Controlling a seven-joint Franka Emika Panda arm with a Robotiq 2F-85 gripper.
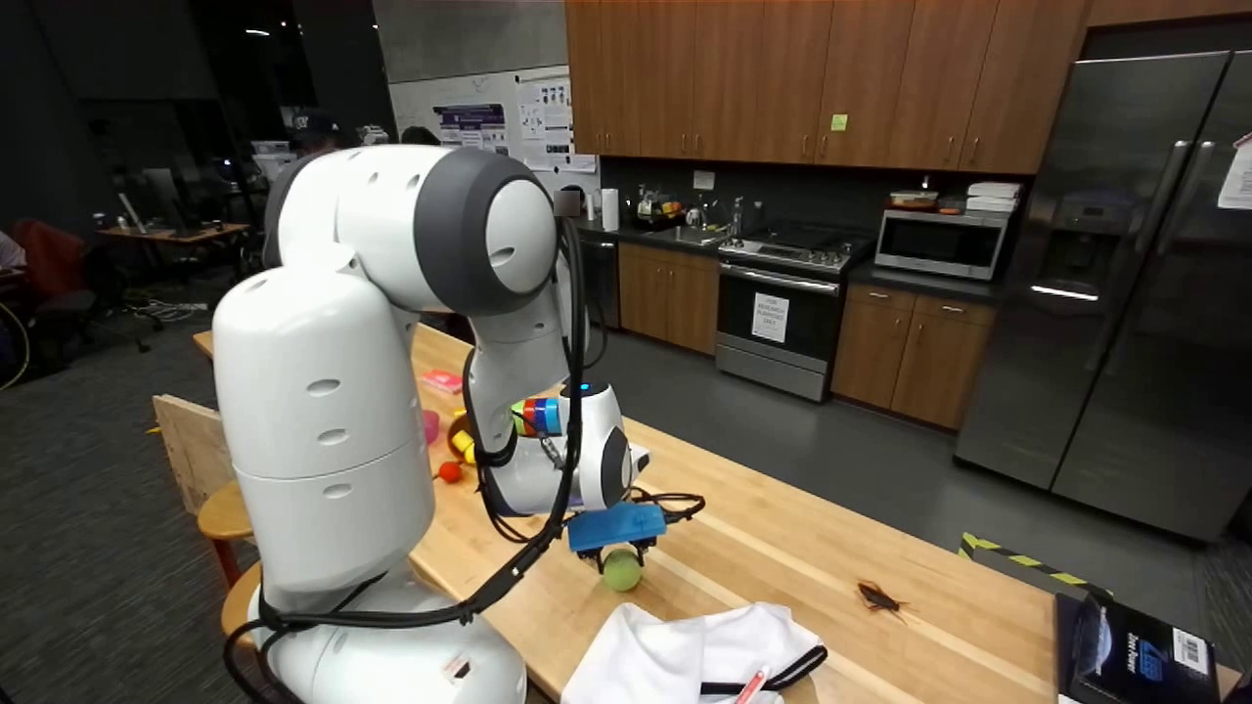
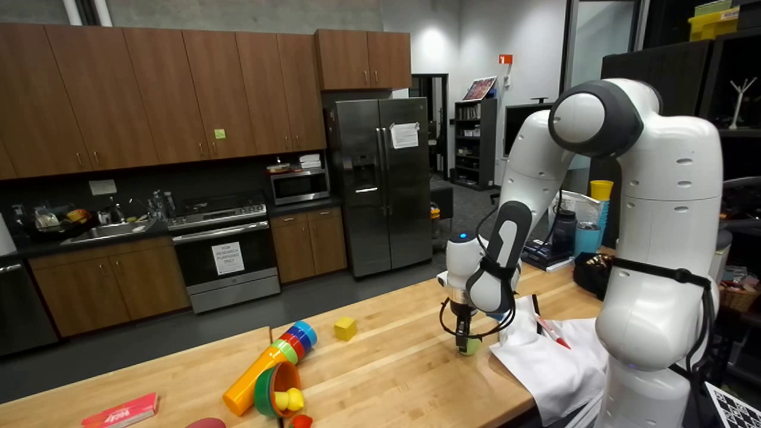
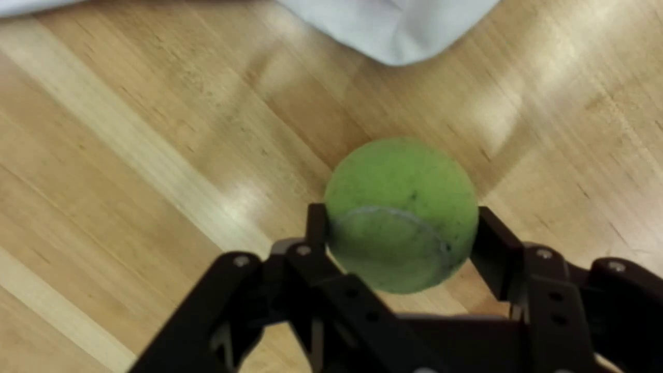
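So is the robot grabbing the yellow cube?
No, in the wrist view the fingers press against both sides of a green tennis ball.

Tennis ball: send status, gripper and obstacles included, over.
Gripper closed on tennis ball from both sides. Ball at or just above table, can't tell which. Possible snag: white cloth close by, apart from ball.

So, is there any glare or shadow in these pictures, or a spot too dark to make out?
Wrist view: pale glare patches on the wooden tabletop, soft shadows near the tennis ball, whose lower part looks duller; an exterior view: much around the far desk is lost in gloom; an exterior view: a bright glow on the pale wall.
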